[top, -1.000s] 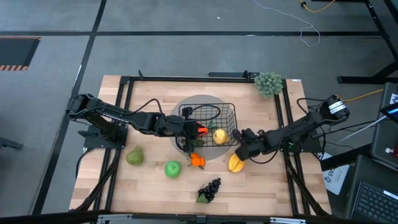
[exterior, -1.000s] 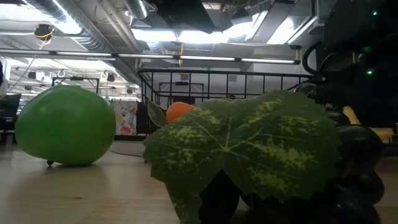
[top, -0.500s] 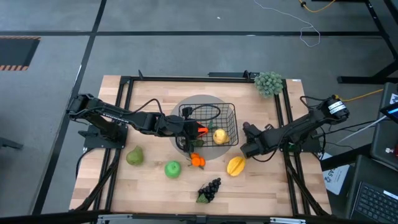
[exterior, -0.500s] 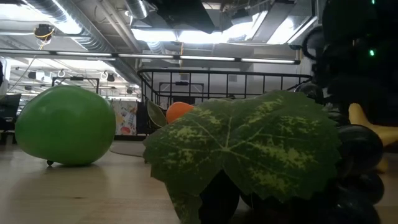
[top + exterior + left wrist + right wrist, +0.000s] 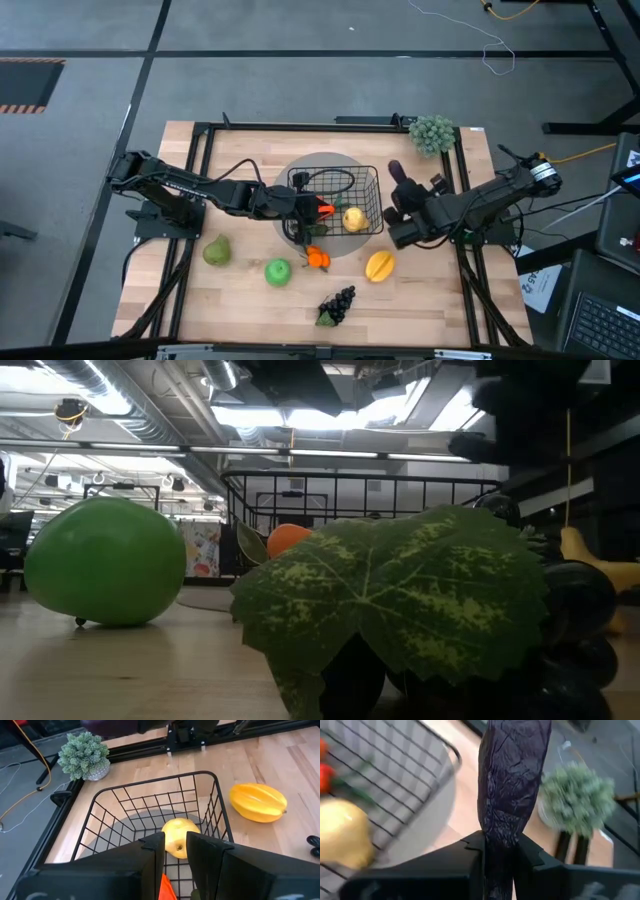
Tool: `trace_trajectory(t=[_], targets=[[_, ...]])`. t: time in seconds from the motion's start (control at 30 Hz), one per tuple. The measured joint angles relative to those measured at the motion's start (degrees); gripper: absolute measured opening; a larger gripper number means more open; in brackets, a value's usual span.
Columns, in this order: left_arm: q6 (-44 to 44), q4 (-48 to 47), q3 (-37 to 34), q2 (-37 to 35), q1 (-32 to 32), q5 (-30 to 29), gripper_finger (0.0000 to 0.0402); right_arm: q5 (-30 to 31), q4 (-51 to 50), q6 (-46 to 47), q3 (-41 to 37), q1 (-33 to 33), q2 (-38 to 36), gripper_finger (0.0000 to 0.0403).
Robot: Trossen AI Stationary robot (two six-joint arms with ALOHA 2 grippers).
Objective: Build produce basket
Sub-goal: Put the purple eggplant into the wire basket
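The black wire basket [image 5: 368, 172] stands on a grey disc, with a yellow fruit [image 5: 180, 832] inside. My left gripper [image 5: 314, 208] reaches in over the basket's left wall, slightly open and empty. My right gripper [image 5: 400, 197] hovers right of the basket, shut on the purple eggplant [image 5: 397, 173]. A yellow starfruit [image 5: 379, 266], an orange [image 5: 317, 258], a green apple [image 5: 278, 271], a pear [image 5: 217, 251] and dark grapes [image 5: 338, 304] lie on the table's near half. My left gripper has nothing between its two fingers, coming level from the table's left. The orange carrot lies in the basket beneath the fingers. My right gripper pinches one end of the eggplant [image 5: 497, 827] between its two fingers. The eggplant sticks out past the fingertips toward the table's far edge, lifted clear of the table.
A pale green bushy cluster [image 5: 432, 133] stands at the far right corner. A black frame rail [image 5: 300, 124] runs round the table. In the low view the grape leaf [image 5: 400, 600] and the green apple [image 5: 105, 560] fill the foreground.
My right gripper has gone up and toward the table's far edge, away from the starfruit. The eggplant has gone with it, from low beside the basket's right wall to lifted clear and pointing toward the far edge.
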Motion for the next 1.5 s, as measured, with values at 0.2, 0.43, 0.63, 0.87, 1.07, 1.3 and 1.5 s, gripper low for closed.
trace_trajectory(t=[0.2, 0.43, 0.63, 0.87, 1.07, 1.3, 1.5], targets=[[-0.2, 0.0, 0.0, 0.0, 0.0, 0.0, 0.0069, 3.8, 12.6, -11.1, 1.0, -3.1, 0.0, 0.0068], [-0.3, 0.0, 0.0, 0.0, 0.0, 0.0, 0.0069, -4.6, 43.4, -43.9, -0.1, -8.0, 0.0, 0.0071], [-0.3, -0.7, 0.0, 0.0, 0.0, 0.0, 0.0069, -5.6, 51.7, -53.3, -0.5, -10.6, 0.0, 0.0083], [-0.4, -1.1, 0.0, 0.0, -0.1, 0.0, 0.0069, -5.5, 51.7, -53.2, -0.5, -12.6, 0.0, 0.0089], [-1.5, -2.7, 0.0, 0.0, -0.3, 0.0, 0.0069, -6.1, 51.7, -53.1, -0.6, -13.1, 0.0, 0.009], [-4.2, -15.2, 0.1, -6.2, -3.0, -13.7, 0.0069, -9.7, 51.4, -53.3, -0.6, -13.1, 0.0, 0.0091], [-14.9, -24.5, 0.1, -12.8, -7.5, -17.2, 0.0069, -10.1, 51.3, -53.3, -0.6, -13.1, 0.0, 0.0091]])
